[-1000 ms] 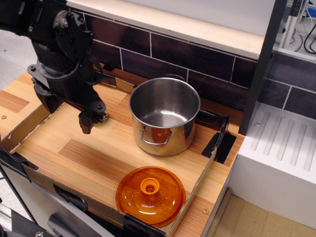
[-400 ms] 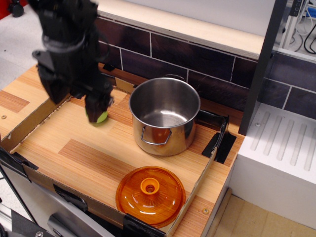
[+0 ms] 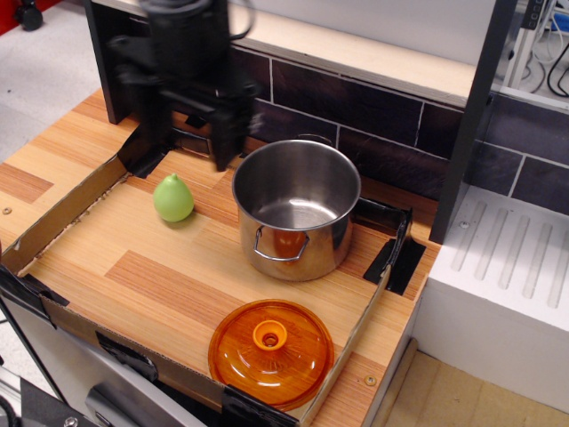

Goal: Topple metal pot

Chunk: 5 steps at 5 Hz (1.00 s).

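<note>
The metal pot stands upright and empty near the back right of the wooden board, one wire loop handle facing the front. My gripper is a dark, motion-blurred mass above the back left of the board. Its tip hangs just left of the pot's left rim, below rim height. The blur hides whether it touches the pot and how the jaws stand. Nothing shows in it.
A green pear-shaped object lies on the board left of the pot. The orange translucent domed lid lies at the front edge. Low cardboard walls edge the board. A dark tiled wall stands behind, a white unit to the right.
My arm has risen and swung back and to the right, from over the left of the board to beside the pot's left rim. The green object, formerly under it, now lies uncovered.
</note>
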{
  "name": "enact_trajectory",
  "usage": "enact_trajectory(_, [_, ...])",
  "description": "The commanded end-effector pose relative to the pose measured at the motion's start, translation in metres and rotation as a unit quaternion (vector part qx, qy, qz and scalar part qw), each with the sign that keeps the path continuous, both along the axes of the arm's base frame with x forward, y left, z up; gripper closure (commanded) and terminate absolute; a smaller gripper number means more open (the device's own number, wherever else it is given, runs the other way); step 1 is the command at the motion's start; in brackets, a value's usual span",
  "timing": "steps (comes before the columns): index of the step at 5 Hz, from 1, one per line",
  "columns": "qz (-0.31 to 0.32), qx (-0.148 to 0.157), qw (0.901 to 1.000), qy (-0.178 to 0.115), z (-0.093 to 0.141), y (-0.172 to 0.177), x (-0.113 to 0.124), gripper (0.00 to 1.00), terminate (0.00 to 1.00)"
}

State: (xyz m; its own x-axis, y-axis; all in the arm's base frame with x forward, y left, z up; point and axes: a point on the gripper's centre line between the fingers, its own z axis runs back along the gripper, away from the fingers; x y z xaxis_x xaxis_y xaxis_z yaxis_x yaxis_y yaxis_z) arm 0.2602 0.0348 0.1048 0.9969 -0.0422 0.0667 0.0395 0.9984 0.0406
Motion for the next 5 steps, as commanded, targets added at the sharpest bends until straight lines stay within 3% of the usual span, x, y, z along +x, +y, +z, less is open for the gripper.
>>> enact_trajectory(1, [-0.130, -0.027, 0.9910, -0.015, -0.004, -0.015, 0.032, 0.00, 0.00])
enact_trajectory(3, [-0.155, -0.026, 0.9869, -0.035, -0.013, -0.016, 0.052, 0.00, 0.00])
enact_trajectory(5, [-0.148, -0.023, 0.9884, -0.024, -0.029, -0.020, 0.058, 0.00, 0.00])
